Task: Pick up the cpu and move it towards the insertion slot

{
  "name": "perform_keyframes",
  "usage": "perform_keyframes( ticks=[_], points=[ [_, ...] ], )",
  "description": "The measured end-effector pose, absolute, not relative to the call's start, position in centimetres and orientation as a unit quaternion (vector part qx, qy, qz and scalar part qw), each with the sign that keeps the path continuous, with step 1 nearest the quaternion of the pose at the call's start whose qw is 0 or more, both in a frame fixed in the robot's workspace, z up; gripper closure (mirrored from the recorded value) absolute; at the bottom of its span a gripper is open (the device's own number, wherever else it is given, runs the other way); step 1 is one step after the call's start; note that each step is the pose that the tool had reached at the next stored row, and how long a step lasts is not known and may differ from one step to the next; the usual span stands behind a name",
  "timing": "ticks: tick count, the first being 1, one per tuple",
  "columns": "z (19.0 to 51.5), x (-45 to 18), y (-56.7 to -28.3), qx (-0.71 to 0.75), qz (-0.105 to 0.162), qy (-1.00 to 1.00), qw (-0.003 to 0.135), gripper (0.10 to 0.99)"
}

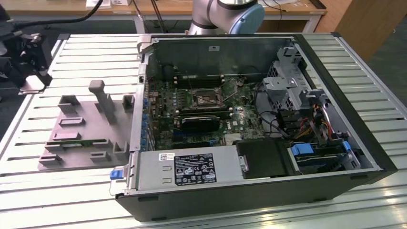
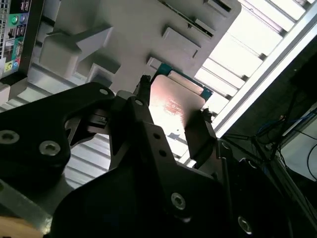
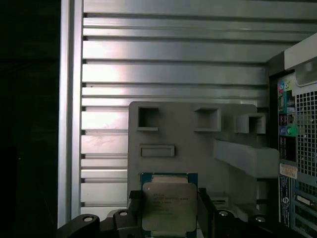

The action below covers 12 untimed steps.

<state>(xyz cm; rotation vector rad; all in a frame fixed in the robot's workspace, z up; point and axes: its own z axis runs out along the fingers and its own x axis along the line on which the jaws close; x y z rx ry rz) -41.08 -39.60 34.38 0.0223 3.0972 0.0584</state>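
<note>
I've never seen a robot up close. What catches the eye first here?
An open computer case lies on the slatted table in the exterior view, its circuit board bared. In the first wrist view the hand grips the cpu, a silvery green-rimmed chip, with a grey plate behind it.

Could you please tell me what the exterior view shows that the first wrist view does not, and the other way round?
Exterior view: the opened computer case seen from above, with the insertion slot on its board, and a memory stick lying on the grey fixture plate. First wrist view: the cpu gripped between the fingers of the hand, and the case's port panel seen from outside. Both: the grey fixture plate and the slatted metal table.
</note>
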Motion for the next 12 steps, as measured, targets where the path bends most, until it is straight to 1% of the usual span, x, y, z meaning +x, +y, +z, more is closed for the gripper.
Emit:
perform_keyframes(
  ticks=[12],
  points=[
    [37.6,-41.1,-39.6,0.007,0.019,0.999,0.026,0.557]
  ],
)
